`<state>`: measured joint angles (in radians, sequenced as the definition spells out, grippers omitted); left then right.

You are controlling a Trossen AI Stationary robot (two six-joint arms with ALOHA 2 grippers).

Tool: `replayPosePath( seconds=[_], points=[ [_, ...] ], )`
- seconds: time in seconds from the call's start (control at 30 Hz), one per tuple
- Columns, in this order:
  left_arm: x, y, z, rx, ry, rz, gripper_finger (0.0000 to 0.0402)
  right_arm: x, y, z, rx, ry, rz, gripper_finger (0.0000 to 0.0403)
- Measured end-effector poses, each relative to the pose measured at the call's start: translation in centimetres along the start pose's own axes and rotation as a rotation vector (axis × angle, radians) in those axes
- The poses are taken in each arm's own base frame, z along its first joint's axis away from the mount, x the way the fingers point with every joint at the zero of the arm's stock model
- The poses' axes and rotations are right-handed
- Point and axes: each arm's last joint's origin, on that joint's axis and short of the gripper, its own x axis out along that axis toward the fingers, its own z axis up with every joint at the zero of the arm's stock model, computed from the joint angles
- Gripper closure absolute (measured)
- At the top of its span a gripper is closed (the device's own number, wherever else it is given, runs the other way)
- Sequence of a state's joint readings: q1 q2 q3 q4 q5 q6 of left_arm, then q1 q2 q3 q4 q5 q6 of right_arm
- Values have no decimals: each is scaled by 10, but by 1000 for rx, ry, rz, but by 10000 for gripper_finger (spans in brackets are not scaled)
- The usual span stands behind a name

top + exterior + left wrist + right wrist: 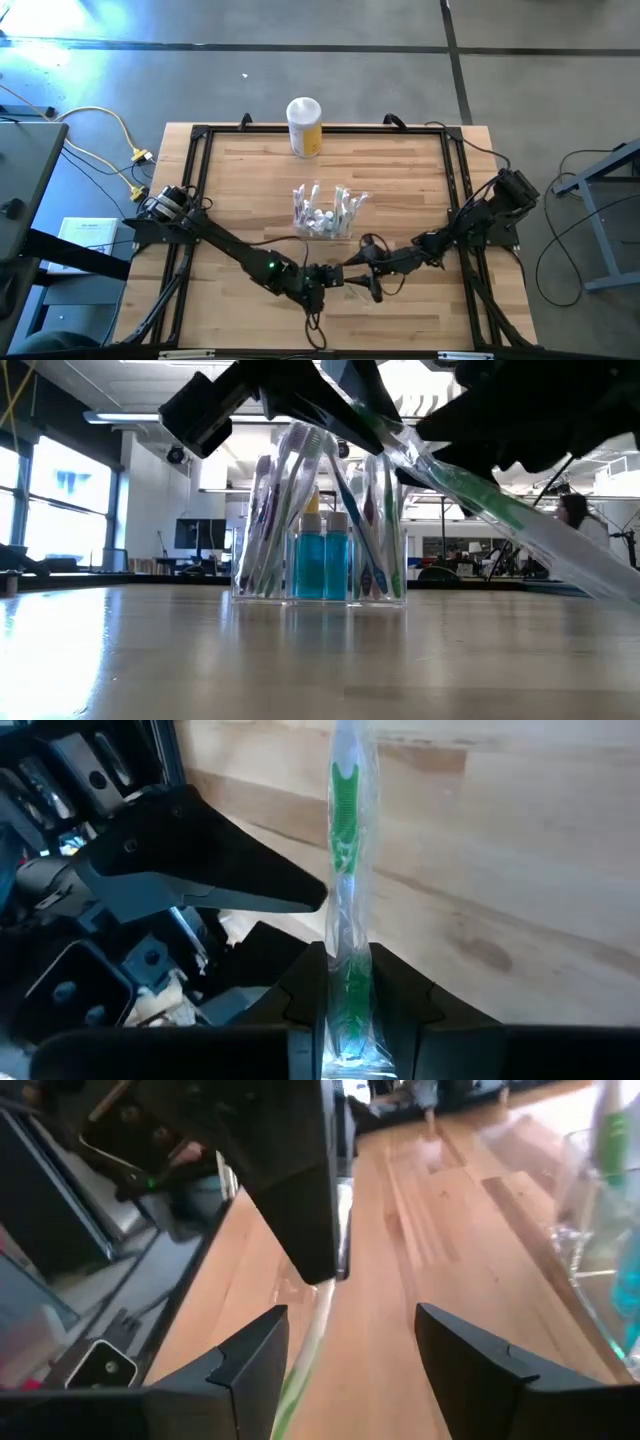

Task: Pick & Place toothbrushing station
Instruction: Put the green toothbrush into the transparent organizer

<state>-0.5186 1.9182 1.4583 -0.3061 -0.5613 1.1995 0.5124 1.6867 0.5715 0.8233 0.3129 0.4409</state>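
One toothbrushing station, a clear plastic holder, is standing upright near the middle of the wooden table; in the low view it is carrying several wrapped toothbrushes leaning outward and two small bottles of blue liquid side by side at its centre. Two grippers are meeting at the near edge of the table, just in front of the station and apart from it. Of these, the left gripper is sitting clamped on one wrapped green toothbrush, its fingers pressing the clear sleeve from both sides, as the left wrist view is showing. That same toothbrush is slanting across the low view, tilted and lifted off the tabletop, to the side of the station. Facing it, the right gripper is hovering with its two fingers spread apart, the green toothbrush lying between them without visible contact. One yellow canister with a white lid is standing at the far edge of the table, well apart from the station and both grippers. One black frame is bordering the work surface, and yellow cables are trailing on the floor beyond the table's left side.
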Motion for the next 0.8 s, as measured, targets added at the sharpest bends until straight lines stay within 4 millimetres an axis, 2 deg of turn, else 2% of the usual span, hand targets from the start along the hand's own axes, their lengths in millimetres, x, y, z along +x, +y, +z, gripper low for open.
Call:
replayPosePath(
  seconds=[0.2,0.63,0.8],
  points=[
    [-1,0,2,2,-7,6,356,10,9,10,-16,48,-19,192],
    [-1,1,1,3,18,21,355,10,8,4,79,115,-12,193],
    [-1,2,2,17,17,29,355,11,6,4,75,127,-3,232]
  ],
)
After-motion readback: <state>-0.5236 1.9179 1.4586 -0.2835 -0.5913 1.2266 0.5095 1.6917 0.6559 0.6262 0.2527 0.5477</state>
